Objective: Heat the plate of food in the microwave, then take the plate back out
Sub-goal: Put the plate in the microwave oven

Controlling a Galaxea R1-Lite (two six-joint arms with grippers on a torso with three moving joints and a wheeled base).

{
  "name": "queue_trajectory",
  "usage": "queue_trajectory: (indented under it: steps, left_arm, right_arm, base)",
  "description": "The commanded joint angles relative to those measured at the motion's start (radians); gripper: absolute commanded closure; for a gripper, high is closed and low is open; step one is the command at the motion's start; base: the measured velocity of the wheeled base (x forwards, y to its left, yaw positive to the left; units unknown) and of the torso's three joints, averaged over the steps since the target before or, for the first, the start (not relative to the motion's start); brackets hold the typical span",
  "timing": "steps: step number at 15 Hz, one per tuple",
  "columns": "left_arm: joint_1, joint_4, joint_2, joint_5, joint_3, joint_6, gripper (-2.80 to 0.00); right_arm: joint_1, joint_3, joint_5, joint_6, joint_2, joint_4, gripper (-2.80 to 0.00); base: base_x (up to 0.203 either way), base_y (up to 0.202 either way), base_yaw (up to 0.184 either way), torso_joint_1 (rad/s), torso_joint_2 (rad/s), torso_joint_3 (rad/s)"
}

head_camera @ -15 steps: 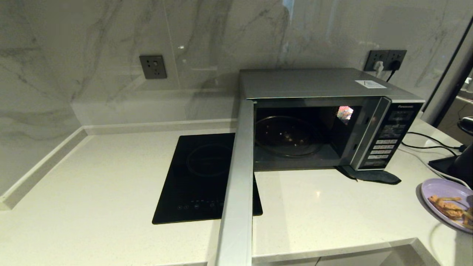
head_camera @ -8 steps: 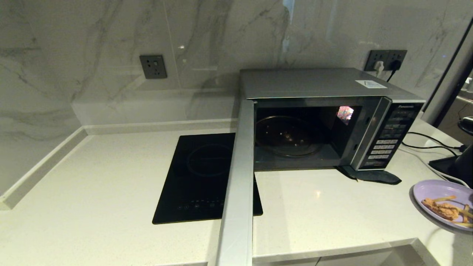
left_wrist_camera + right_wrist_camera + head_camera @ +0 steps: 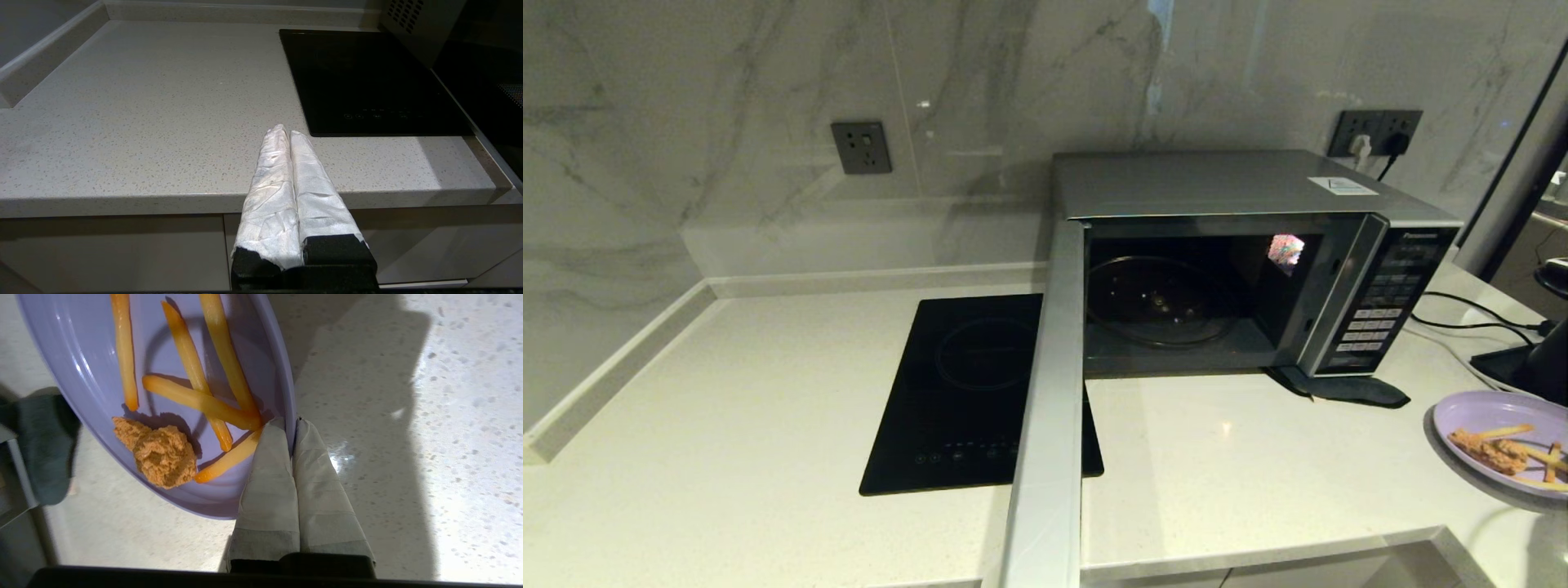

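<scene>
The plate of food (image 3: 1503,449) hangs just above the counter (image 3: 768,392) at the far right of the head view, lifted clear enough to throw a shadow on the stone beneath it, and well apart from the microwave (image 3: 1241,245), whose door (image 3: 1049,392) stands swung wide toward the camera. The right gripper (image 3: 293,424) has its wrapped fingers (image 3: 269,477) pinched together on the plate's rim, one finger inside beside the fries (image 3: 196,375) and one outside, with the breaded piece (image 3: 161,453) lying a little further in. The left gripper (image 3: 288,134) is held up in front of the counter edge, its two wrapped fingers pressed together on nothing, near the black hob (image 3: 367,81). By my reading, the step in hand is carrying the plate toward the open oven: the door is already open, the glass turntable (image 3: 1156,300) inside is bare, and heating has not begun. The next move looks to call for swinging the plate leftward and forward, keeping it level so the loose fries do not slide off, since only one edge is gripped and the plate sits slightly tilted. It would then have to pass in between the open door and the button panel (image 3: 1376,310), low enough to clear the top of the opening, and settle on the turntable before the fingers let go
</scene>
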Motion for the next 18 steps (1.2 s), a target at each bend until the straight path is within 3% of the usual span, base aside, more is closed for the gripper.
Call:
queue_trajectory:
  steps: [1, 5, 12, 18]
  left_arm:
    - [0.0, 0.0, 0.002, 0.001, 0.0, -0.001, 0.0]
    - [0.0, 0.0, 0.002, 0.001, 0.0, -0.001, 0.0]
    - [0.0, 0.0, 0.002, 0.001, 0.0, -0.001, 0.0]
    - [0.0, 0.0, 0.002, 0.001, 0.0, -0.001, 0.0]
  right_arm:
    - [-0.023, -0.003, 0.051, 0.003, 0.0, -0.002, 0.0]
    - [-0.051, 0.005, 0.145, -0.003, 0.003, -0.03, 0.0]
    - [-0.08, 0.086, 0.317, -0.101, -0.121, -0.026, 0.0]
    - [-0.01, 0.197, 0.378, -0.16, -0.298, 0.001, 0.0]
  base:
    - [0.0, 0.0, 0.0, 0.0, 0.0, 0.0]
    - [0.0, 0.0, 0.0, 0.0, 0.0, 0.0]
    - [0.0, 0.0, 0.0, 0.0, 0.0, 0.0]
    - [0.0, 0.0, 0.0, 0.0, 0.0, 0.0]
